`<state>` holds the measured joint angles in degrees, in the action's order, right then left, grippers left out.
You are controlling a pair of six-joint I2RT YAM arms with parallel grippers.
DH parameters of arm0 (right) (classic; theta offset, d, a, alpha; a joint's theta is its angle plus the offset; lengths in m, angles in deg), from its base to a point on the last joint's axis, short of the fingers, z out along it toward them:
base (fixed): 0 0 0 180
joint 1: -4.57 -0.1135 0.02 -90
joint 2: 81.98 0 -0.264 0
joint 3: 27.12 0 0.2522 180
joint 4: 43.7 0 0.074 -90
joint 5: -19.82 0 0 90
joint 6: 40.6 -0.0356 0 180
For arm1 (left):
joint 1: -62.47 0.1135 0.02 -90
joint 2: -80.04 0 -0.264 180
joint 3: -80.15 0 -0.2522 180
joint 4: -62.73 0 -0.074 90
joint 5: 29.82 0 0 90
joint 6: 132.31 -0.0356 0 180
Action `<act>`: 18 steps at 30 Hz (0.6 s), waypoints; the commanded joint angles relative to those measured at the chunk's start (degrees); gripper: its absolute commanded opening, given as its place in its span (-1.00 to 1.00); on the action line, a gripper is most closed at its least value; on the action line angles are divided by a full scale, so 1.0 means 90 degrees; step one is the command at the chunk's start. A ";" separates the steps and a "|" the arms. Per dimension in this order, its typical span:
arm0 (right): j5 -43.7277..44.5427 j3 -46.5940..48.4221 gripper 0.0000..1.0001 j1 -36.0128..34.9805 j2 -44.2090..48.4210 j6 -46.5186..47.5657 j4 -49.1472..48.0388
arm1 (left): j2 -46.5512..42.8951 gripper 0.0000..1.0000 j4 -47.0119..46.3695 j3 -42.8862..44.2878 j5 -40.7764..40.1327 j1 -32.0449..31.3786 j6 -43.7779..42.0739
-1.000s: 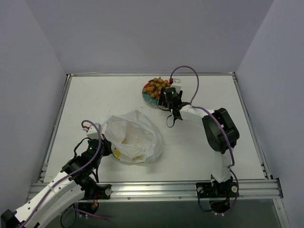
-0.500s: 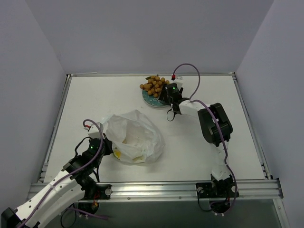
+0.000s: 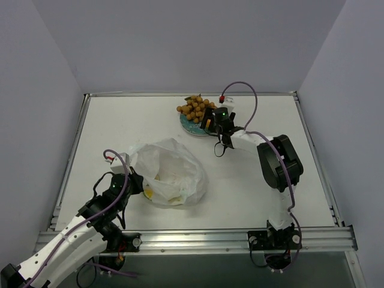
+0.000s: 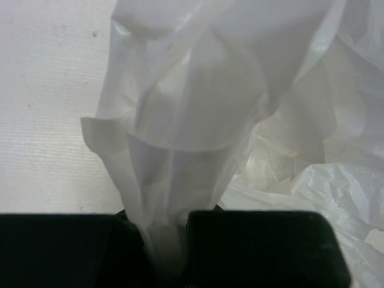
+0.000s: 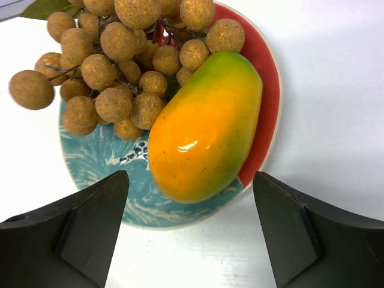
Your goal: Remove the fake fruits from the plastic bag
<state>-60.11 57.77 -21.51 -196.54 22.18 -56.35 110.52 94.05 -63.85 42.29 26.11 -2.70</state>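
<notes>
Right tool [image 5: 191,201], at 12 o'clock on the white bench [image 3: 252,180]: spread wide and empty, one dark finger [image 5: 90,234] at 9 o'clock and the other at 3 o'clock of a smooth yellow-orange mango-like fake fruit [image 5: 204,126] with a green end, a clear gap on either side, touching neither. Mango-like fake fruit lying on a round teal plate [image 5: 268,72] with a red rim, pressed along its 10 o'clock side against a bunch of small round tan-brown fake fruits [image 5: 120,72]. Bunch heaped toward the plate's 11 o'clock, several balls hanging out past the rim, a green leaf [image 5: 45,7] at its outer corner. Seen from above, right tool at the plate's 3 o'clock edge, fingers pointed in over it. Left tool [image 4: 165,246], at 7 o'clock on the bench: clamped shut on a twisted fold of a crinkled translucent white thin plastic bag [image 4: 198,90], film pinched between the two black pads and fanning out beyond them. Bag slumped on the bench at 3 o'clock of the left tool, well apart from the plate and at about its 7 o'clock. Yellow patch [image 3: 147,193] at the bag's near edge, just beside the left tool; fruit or printed mark, cannot tell.
</notes>
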 commanded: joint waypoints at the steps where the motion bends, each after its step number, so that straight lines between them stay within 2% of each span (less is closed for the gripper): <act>1: 0.0044 -0.0276 0.59 -0.0070 0.0824 0.0017 0.0025 | -0.0076 -0.95 -0.0184 0.0351 0.0122 -0.0023 0.0022; 5: 0.0190 -0.0842 0.34 -0.0333 0.1750 0.0222 0.0258 | -0.0125 -0.95 -0.0125 0.0322 0.0142 -0.0023 0.0159; 9: 0.0424 -0.1496 -0.34 -0.1094 0.2903 0.0427 0.0337 | -0.0242 -0.95 -0.0076 0.0332 0.0113 -0.0032 0.0178; 10: 0.0483 -0.1594 -0.45 -0.1579 0.3321 0.0437 0.0328 | -0.0213 -0.95 -0.0076 0.0351 0.0093 -0.0032 0.0178; 12: 0.0968 -0.1819 -0.60 -0.2167 0.3878 0.0505 0.0201 | -0.0154 -0.95 -0.0096 0.0438 0.0074 -0.0032 0.0188; 13: 0.1174 -0.1849 -0.65 -0.2740 0.4027 0.0583 0.0181 | -0.0077 -0.95 -0.0096 0.0458 0.0083 -0.0042 0.0188; 15: 0.1371 -0.1801 -0.74 -0.3203 0.4203 0.0671 0.0132 | -0.0037 -0.95 -0.0135 0.0527 0.0142 -0.0032 0.0198; 18: 0.1255 -0.1683 -0.76 -0.3887 0.4224 0.0652 0.0123 | -0.0076 -0.95 -0.0096 0.0556 0.0113 -0.0032 0.0217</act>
<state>-52.86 41.82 -54.02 -158.51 26.94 -54.58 109.95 93.85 -62.74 43.60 26.11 -1.47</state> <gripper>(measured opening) 0.123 0.028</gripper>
